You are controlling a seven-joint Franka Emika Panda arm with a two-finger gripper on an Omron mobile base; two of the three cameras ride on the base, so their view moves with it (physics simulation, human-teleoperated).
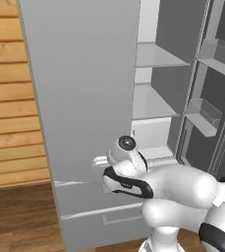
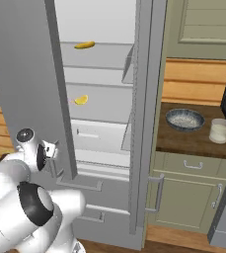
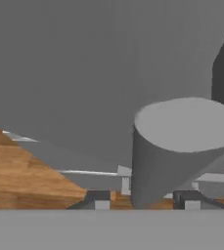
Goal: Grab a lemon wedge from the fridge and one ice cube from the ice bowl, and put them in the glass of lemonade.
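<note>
My gripper [image 3: 143, 199] sits at the fridge [image 1: 84, 98] door handle [image 3: 174, 146], jaws parted around it, apparently not clamped. The lemon wedge [image 2: 81, 100] lies mid-frame on a fridge shelf [image 2: 102, 106].

No text, label, brand mark, number or sign can be read anywhere. The fridge [image 2: 99, 99] door panels are seen as plain grey, and the shelves inside it are unmarked. To the right of the fridge, nothing is printed on the ice bowl [image 2: 185, 119] or the glass of lemonade [image 2: 219, 131].
</note>
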